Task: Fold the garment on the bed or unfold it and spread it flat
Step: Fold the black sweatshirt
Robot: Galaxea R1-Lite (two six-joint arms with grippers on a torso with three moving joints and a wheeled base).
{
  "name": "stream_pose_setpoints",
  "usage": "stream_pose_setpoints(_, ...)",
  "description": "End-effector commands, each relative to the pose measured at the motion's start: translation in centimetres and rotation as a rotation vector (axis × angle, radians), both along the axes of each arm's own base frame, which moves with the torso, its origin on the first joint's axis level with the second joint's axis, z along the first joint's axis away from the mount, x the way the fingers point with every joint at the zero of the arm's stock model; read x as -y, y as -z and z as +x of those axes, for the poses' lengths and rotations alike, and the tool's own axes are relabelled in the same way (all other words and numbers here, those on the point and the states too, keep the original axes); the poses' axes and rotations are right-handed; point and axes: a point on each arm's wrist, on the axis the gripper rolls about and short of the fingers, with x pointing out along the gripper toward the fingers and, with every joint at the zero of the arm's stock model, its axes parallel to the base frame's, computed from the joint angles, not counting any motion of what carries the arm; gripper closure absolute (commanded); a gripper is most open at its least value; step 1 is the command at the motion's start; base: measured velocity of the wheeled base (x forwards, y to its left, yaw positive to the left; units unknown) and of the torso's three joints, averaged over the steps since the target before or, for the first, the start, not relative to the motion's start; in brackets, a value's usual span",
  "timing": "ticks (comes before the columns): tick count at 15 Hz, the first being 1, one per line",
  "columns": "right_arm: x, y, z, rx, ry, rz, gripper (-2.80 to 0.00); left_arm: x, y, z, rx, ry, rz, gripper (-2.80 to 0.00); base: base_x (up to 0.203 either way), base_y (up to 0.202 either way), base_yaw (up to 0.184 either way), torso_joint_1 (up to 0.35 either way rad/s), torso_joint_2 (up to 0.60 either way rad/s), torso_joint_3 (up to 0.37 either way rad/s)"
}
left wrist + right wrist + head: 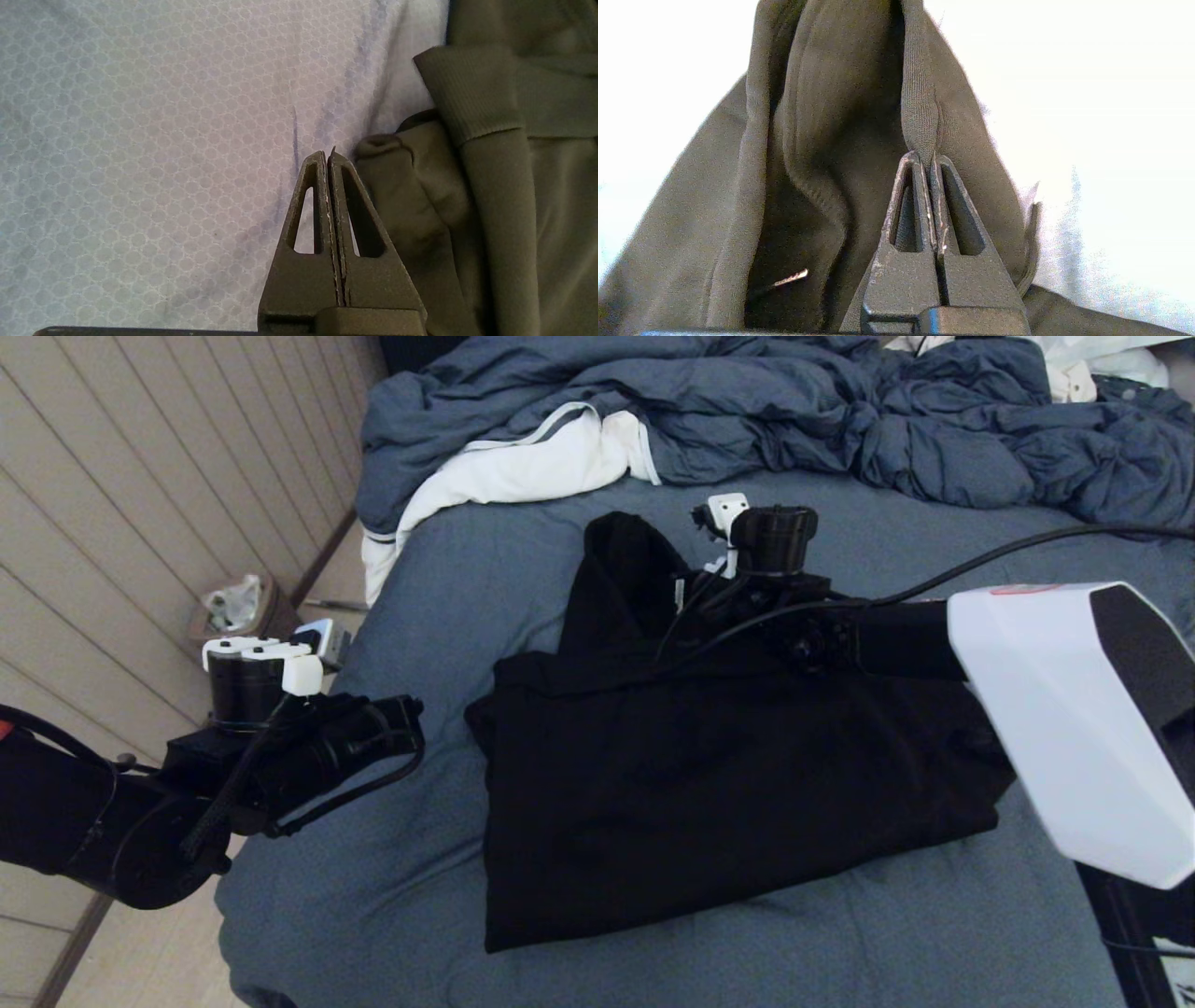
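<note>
The black hooded garment point(728, 784) lies folded into a rough rectangle in the middle of the slate-blue bed point(467, 569), its hood sticking up toward the back. My right gripper point(689, 602) reaches over the body to the hood and is shut on a fold of hood fabric point(920, 107); the right gripper point(926, 161) pinches that strip at its tips. A small metal piece point(789, 279) glints in a crease. My left gripper point(327, 156) is shut on nothing, just beside the garment's left corner point(490, 210) and ribbed cuff point(467, 88). From the head, the left gripper point(411, 728) hovers left of the garment.
A crumpled blue-grey duvet point(747, 401) and a white cloth with a grey stripe point(523, 467) lie along the back of the bed. The bed's left edge point(280, 859) drops to the floor, where a waste bin point(238, 607) stands by the panelled wall. A black cable point(1027, 546) trails from the right arm.
</note>
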Motion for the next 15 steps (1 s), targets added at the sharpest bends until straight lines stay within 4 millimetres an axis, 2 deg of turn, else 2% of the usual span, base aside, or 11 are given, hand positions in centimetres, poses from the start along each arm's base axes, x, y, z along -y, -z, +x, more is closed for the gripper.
stream_pose_setpoints(1,0.2,-1.3,-0.6,0.026,0.003,0.014,0.0,0.0,0.0,0.0,0.004,-0.001,-0.004,0.0,0.0,0.0,0.0,0.0,0.0,0.0)
stream_pose_setpoints(4,0.4,-1.7,-1.2,0.021,0.019,0.029,0.0,0.0,0.0,0.0,0.002,-0.001,-0.001,0.0,0.0,0.0,0.0,0.0,0.0,0.0)
stream_pose_setpoints(9,-0.3,0.4,-3.8,-0.074,-0.001,-0.001,0.0,0.0,0.1,-0.1,0.0,-0.001,-0.001,0.0,0.0,0.0,0.0,0.0,0.0,0.0)
stream_pose_setpoints(12,-0.8,3.3,-5.1,-0.093,-0.021,-0.015,0.0,0.2,-0.1,0.5,0.015,0.002,-0.006,0.0,0.0,0.0,0.0,0.0,0.0,0.0)
stream_pose_setpoints(15,-0.4,7.1,-6.9,-0.141,-0.029,-0.034,0.0,0.7,-0.7,1.8,0.025,0.005,-0.009,0.0,0.0,0.0,0.0,0.0,0.0,0.0)
